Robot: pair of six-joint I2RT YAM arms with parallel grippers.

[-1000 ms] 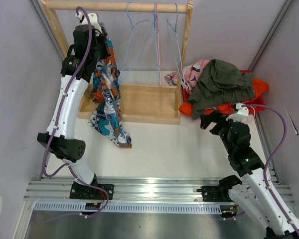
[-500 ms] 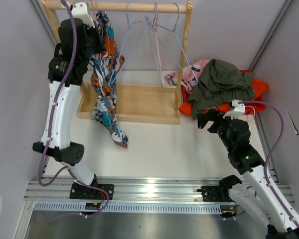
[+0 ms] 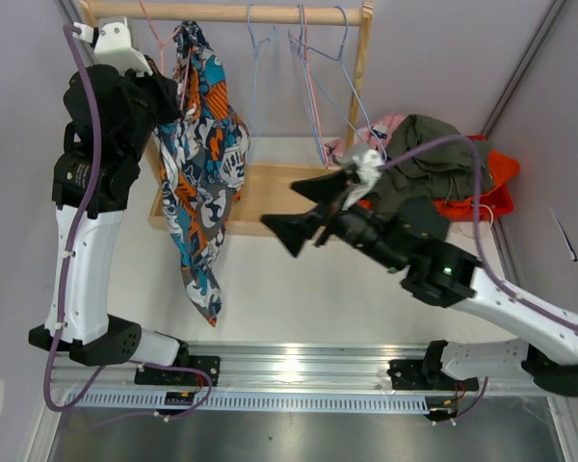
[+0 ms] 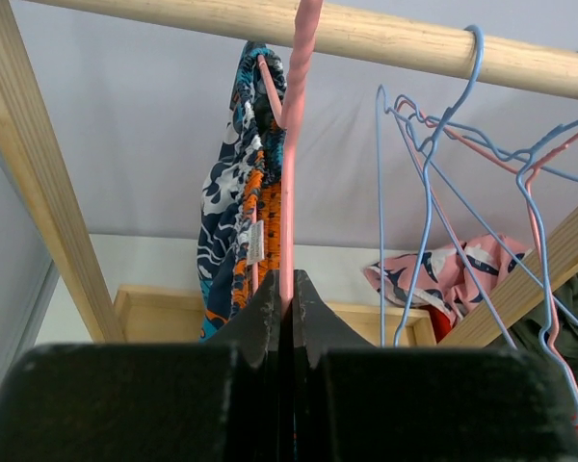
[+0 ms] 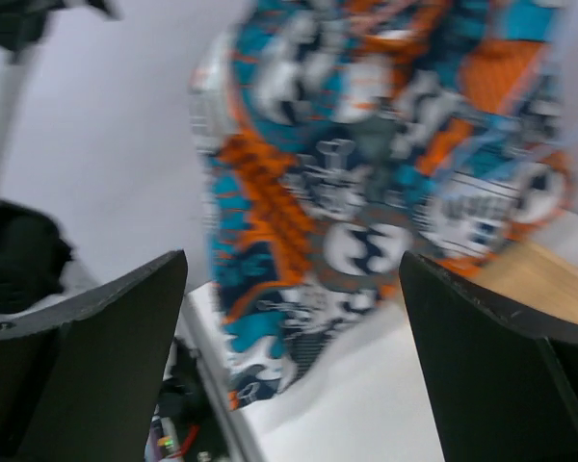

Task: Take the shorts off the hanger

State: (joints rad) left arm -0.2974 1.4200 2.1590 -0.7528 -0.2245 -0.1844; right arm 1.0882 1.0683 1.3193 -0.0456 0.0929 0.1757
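Observation:
The blue/orange/white cartoon print shorts (image 3: 204, 164) hang on a pink wire hanger (image 4: 290, 144) at the left end of the wooden rod (image 3: 231, 12). My left gripper (image 3: 166, 94) is shut on the hanger's wire (image 4: 289, 289), holding it high with the shorts dangling above the table. My right gripper (image 3: 303, 207) is open and empty, in mid-air, pointing left at the shorts; the shorts fill the right wrist view (image 5: 366, 164) between its fingers (image 5: 292, 260). Pink patterned shorts (image 3: 380, 135), olive green shorts (image 3: 429, 159) and orange shorts (image 3: 486, 183) lie heaped at the right. Navy shorts are not visible.
Several empty blue and pink wire hangers (image 3: 313, 82) hang on the rod's right half. The rack's wooden base tray (image 3: 279, 197) sits below, its right post (image 3: 359, 87) beside the heap. Grey walls close in on both sides.
My left arm has lifted the hanger and cartoon shorts higher and slightly left. My right arm has swung from beside the heap leftward across the table toward the shorts, jaws open.

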